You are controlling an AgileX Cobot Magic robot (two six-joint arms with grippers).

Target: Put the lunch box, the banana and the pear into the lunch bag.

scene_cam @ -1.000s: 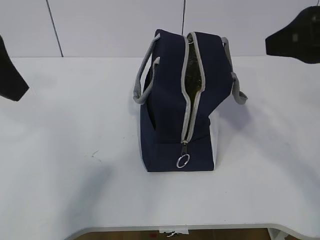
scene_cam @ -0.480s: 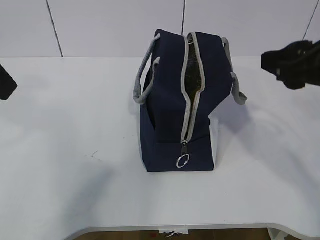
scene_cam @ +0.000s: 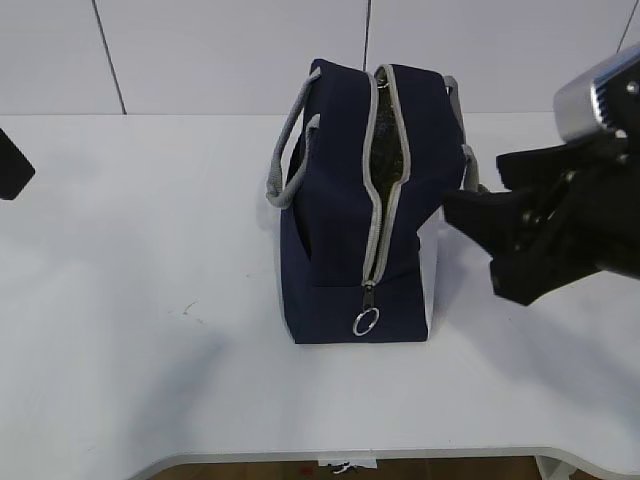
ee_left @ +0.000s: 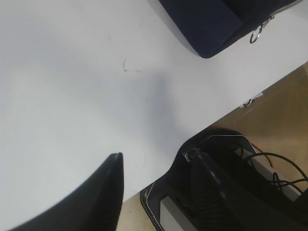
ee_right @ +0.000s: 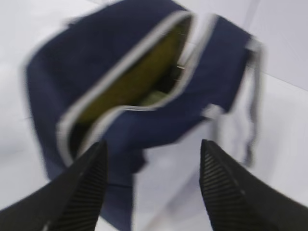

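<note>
In the exterior view the right pincer point(scene_cam: 490, 245) stands just beside the lunch bag point(scene_cam: 345, 215), on its right, its dark fingers spread apart with nothing between them. The navy bag sits upright mid-worktop point(scene_cam: 130, 300), grey zipper open along the top, ring pull point(scene_cam: 366, 322) hanging at the near end, grey strap handles point(scene_cam: 285, 160) on both sides. Pale wall panels point(scene_cam: 230, 50) rise behind.

The left wrist view shows the left pincer point(ee_left: 159, 168), fingers apart and empty, over the worktop's near edge; a bag corner lies well apart.

The right wrist view, blurred, shows yellowish contents point(ee_right: 130, 79) inside the open bag; I cannot tell which item.
</note>
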